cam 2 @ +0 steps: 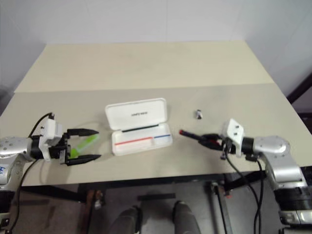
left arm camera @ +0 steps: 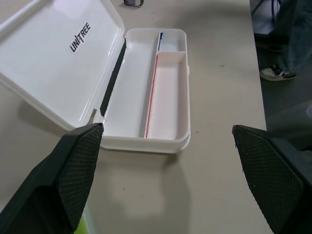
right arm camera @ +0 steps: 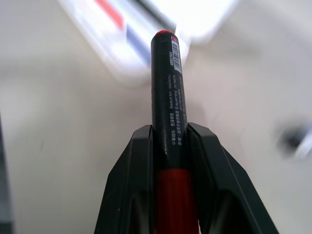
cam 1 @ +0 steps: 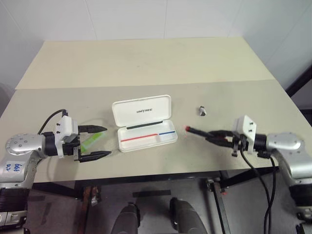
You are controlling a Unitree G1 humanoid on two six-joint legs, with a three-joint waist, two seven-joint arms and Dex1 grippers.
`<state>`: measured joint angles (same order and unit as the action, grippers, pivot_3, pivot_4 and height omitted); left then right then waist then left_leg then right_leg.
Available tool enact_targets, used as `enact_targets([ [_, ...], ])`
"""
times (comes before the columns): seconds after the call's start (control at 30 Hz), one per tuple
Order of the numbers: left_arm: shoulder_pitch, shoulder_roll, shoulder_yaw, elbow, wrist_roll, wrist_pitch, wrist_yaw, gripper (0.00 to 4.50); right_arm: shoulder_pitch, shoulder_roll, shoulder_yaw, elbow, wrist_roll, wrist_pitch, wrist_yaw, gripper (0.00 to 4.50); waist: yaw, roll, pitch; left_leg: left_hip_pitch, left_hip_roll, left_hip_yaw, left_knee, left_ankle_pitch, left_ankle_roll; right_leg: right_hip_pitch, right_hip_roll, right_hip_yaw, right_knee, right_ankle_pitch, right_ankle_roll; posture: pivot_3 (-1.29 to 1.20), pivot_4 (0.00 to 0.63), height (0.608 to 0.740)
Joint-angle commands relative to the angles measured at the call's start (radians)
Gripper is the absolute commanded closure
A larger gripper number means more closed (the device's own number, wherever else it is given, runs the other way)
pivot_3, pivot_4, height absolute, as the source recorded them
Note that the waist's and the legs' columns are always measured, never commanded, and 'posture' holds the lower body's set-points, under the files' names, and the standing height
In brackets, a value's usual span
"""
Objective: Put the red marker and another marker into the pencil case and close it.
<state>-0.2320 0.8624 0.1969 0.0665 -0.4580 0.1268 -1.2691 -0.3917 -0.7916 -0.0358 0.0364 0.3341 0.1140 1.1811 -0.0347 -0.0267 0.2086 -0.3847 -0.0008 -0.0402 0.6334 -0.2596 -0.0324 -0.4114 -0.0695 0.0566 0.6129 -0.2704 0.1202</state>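
From the left eye view, the pencil case (cam 1: 144, 123) lies open at the middle of the beige matte tabletop (cam 1: 146, 63), a white hard-plastic rounded rectangle with its lid tilted back on the far side and a red and blue stripe along the tray. To its left, the left gripper (cam 1: 96, 143) spreads its 2 black fingers wide with nothing between them, over the translucent light-green marker (cam 1: 90, 142) lying on the tabletop. To the right, the right gripper (cam 1: 220, 137) is clamped on the red marker (cam 1: 201, 132), whose red end points toward the case. A small dark metallic object (cam 1: 202, 111) sits far of it.

In the left wrist view, textured finger pads (left arm camera: 73, 170) frame the case's smooth, divided tray.

In the right wrist view, both fingers (right arm camera: 131, 190) press the marker's black barrel just above its red cap.
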Motion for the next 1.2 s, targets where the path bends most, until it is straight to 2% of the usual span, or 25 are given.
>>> enact_targets([
  [0.03,-0.005,0.015,0.029,0.013,0.009,-0.031,0.001,0.00,-0.113,0.036,0.051,-0.033,0.003,0.002,0.022,3.87,0.001,0.000,0.000,0.000,0.000,0.000,0.000,0.000,0.000,0.000,0.000,0.000,0.000,0.000,0.000,0.00,0.150,0.740],
  [0.23,0.015,0.000,0.022,-0.008,0.010,-0.036,0.023,0.00,-0.285,0.164,0.205,0.085,-0.104,-0.128,0.060,3.87,0.005,0.000,0.000,-0.002,0.000,-0.001,-0.002,0.000,-0.001,-0.003,0.000,-0.001,0.000,0.000,-0.001,0.00,0.150,0.740],
  [0.43,0.037,-0.004,0.028,-0.033,0.004,-0.027,0.046,0.00,-0.450,0.321,0.309,0.323,-0.202,-0.327,0.088,3.87,0.003,0.000,0.000,-0.003,0.000,0.000,-0.002,-0.001,-0.002,-0.004,-0.001,-0.001,-0.001,0.000,0.000,0.00,0.150,0.740],
  [0.73,0.088,-0.008,0.044,-0.077,-0.008,-0.015,0.077,0.00,-0.564,0.433,0.339,0.583,-0.290,-0.495,0.078,3.87,0.001,0.000,0.000,-0.003,0.000,-0.001,-0.003,-0.001,-0.002,-0.004,-0.001,-0.001,0.000,0.000,0.000,0.00,0.150,0.740],
  [1.13,0.088,-0.029,0.035,-0.095,-0.006,-0.005,0.096,0.00,-0.636,0.520,0.341,0.797,-0.380,-0.631,0.026,3.87,-0.010,0.000,0.000,-0.003,0.000,-0.001,-0.003,0.000,-0.003,-0.005,0.000,-0.001,0.006,-0.001,-0.001,0.00,0.150,0.740],
  [1.17,0.087,-0.029,0.035,-0.094,-0.006,-0.005,0.096,0.00,-0.637,0.523,0.338,0.802,-0.382,-0.638,0.026,3.15,-0.012,0.000,0.000,-0.003,0.000,-0.001,-0.003,0.000,-0.003,-0.006,-0.001,-0.001,0.007,-0.001,-0.001,0.00,0.150,0.740],
  [1.2,0.087,-0.030,0.035,-0.094,-0.005,-0.005,0.096,0.00,-0.638,0.524,0.337,0.805,-0.382,-0.644,0.026,2.93,-0.016,0.000,0.000,-0.003,0.000,-0.001,-0.003,0.000,-0.003,-0.006,-0.001,-0.001,0.007,-0.001,-0.001,0.00,0.150,0.740],
])
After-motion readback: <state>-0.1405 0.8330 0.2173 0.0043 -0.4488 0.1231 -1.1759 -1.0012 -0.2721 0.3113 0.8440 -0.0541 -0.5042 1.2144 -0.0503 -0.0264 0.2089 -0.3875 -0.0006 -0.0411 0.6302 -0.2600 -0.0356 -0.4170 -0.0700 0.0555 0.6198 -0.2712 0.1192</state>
